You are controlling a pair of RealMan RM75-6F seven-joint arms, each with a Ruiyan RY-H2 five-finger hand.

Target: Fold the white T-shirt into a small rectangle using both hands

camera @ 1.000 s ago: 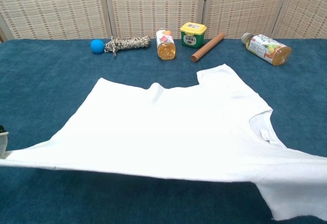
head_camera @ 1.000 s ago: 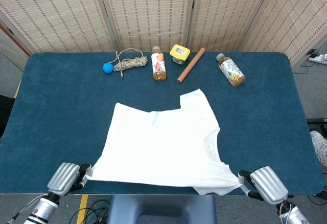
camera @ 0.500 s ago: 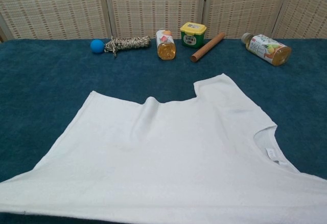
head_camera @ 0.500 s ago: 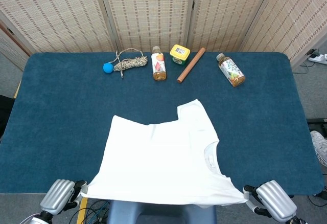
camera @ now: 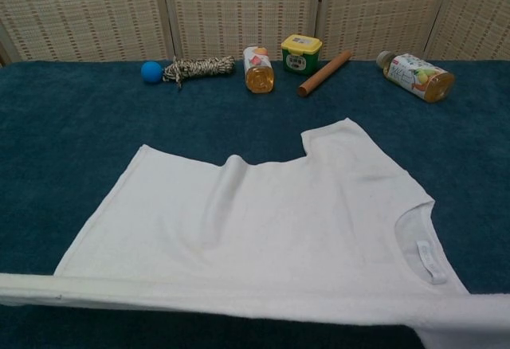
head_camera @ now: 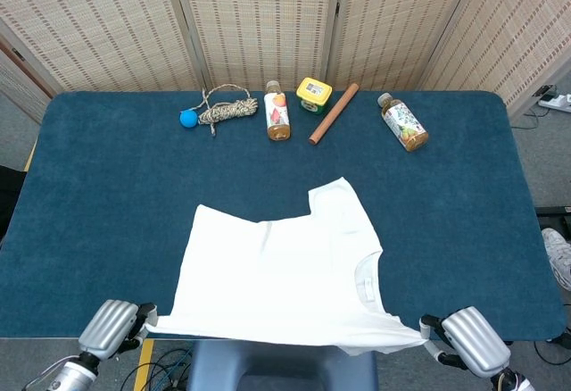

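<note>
Shirt (head_camera: pixel 281 275) near edge stretched taut, bottom of frame, pinched between left hand (head_camera: pixel 111 326) and right hand (head_camera: pixel 473 341), ready for folding forward.

Bright even indoor light, soft faint shadows, no glare, both views sharp, chest view's near edge slightly soft, possibly mild wide-angle distortion

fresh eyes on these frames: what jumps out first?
The white T-shirt dominates: it lies spread over the near middle of the blue table, its near edge stretched taut out past the table's front edge. The left hand and right hand each hold one end of that edge, at the bottom corners of the head view. Along the far side sits a row of clutter: blue ball, rope bundle, two bottles, a yellow jar, a wooden rod.
</note>
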